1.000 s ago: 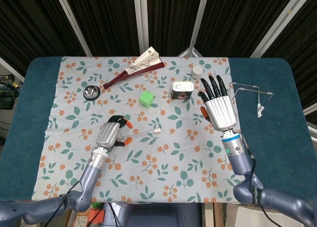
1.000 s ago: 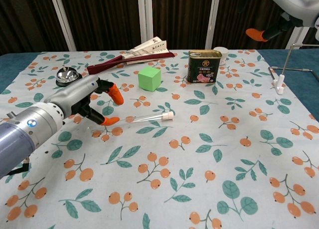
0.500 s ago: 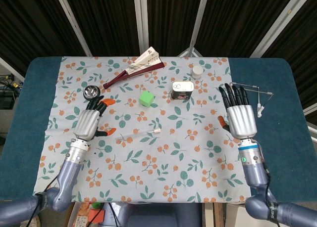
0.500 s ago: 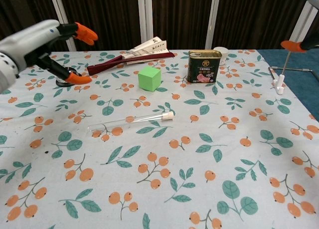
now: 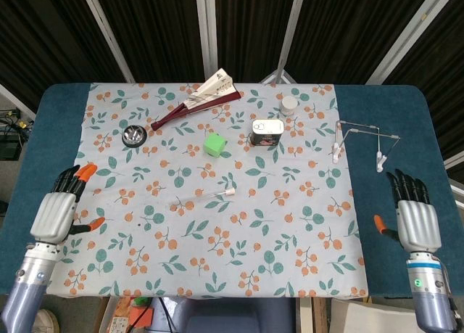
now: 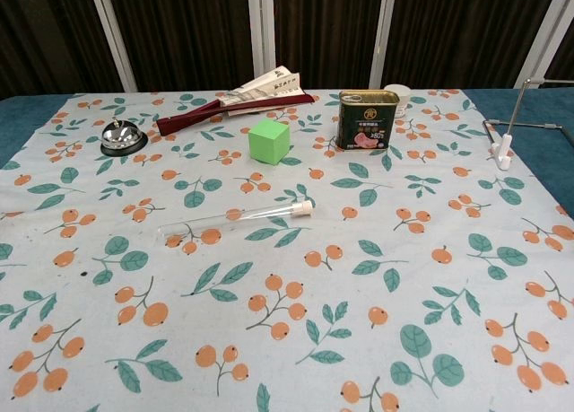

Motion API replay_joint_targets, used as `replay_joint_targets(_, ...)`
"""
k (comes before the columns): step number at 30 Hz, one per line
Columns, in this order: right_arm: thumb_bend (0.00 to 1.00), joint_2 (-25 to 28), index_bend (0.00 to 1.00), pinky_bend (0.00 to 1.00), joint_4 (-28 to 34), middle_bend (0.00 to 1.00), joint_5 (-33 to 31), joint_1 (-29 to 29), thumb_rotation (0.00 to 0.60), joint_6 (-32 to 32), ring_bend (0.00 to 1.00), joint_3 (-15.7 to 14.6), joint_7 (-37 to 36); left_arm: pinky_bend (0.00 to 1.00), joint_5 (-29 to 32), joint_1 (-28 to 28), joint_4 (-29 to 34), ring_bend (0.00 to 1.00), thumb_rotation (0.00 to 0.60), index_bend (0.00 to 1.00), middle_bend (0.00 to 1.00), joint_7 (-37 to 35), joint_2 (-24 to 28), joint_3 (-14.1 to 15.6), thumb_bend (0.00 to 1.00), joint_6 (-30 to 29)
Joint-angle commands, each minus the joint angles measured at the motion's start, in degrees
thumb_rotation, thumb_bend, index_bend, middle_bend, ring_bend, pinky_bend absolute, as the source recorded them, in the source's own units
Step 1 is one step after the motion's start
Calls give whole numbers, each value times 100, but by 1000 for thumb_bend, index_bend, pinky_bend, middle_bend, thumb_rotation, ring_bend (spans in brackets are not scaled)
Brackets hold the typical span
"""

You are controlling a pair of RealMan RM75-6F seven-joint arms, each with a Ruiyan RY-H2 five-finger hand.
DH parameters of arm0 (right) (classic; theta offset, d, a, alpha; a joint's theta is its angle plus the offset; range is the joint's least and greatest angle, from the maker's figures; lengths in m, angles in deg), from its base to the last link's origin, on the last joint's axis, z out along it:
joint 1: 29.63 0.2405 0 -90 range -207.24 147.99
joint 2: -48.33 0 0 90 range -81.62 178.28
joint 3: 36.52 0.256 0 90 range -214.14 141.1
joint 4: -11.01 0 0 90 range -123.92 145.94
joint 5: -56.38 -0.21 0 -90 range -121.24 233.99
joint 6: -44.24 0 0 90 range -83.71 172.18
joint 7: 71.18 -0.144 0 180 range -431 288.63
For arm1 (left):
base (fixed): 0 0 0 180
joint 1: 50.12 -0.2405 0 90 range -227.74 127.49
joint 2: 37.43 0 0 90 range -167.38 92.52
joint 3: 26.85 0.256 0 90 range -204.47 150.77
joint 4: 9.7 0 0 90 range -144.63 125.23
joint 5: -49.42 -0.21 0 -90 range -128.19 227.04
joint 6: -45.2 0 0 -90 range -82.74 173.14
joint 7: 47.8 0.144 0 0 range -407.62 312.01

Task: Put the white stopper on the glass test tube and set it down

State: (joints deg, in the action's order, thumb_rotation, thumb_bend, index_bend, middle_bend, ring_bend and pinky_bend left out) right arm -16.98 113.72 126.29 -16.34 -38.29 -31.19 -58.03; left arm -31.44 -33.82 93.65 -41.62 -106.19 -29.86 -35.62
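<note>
While both hands move above the table's near corners, the tube [image 5: 204, 196] lies flat on the flowered cloth [image 5: 290, 239], roughly mid-table, with the white stopper [image 5: 230, 191] already at its right end. The left hand [image 5: 55, 214] moves palm-down well above the blue table [image 5: 43, 130] at the cloth's left edge, fingers straight and slightly fanned, orange thumb tip poking out sideways — holding nothing. The right hand [image 5: 414, 218] mirrors it over the blue strip on the far right, fingers extended and close together, empty too. Neither hand shows in the chest view.

Nothing touches the tube. Just behind it stands a green cube [image 6: 269, 141], and to the right of that a tin [image 6: 366, 119] with a small white jar [image 6: 399, 95] peeping out behind. A folded fan [image 6: 235, 101] lies across the back of the cloth, and a desk bell [image 6: 123, 138] sits toward the left. Off at the right edge, partly on the blue, a wire rack [image 5: 360, 140] stands — well apart from the tube.
</note>
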Motion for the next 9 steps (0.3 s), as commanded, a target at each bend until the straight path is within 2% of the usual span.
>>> replay_joint_targets(1,344,173,0,0,-90,0,365,-357,600,-312,0,-271,-320,0,-377,-381,-90,0,600,72,53,-357,208,290,206,-426)
replay_joint_targets(5,343,164,0,0,-390,0,904,-663,600,-717,0,-478,-645,0,-694,-720,-367,0,600,69,52,-683,255,466,206,-883)
replay_joint_targets(9,343,73,0,0,-796,0,1292,-767,600,-943,0,-500,-874,0,-838,-920,-763,0,600,68,51,-950,237,520,205,-1130)
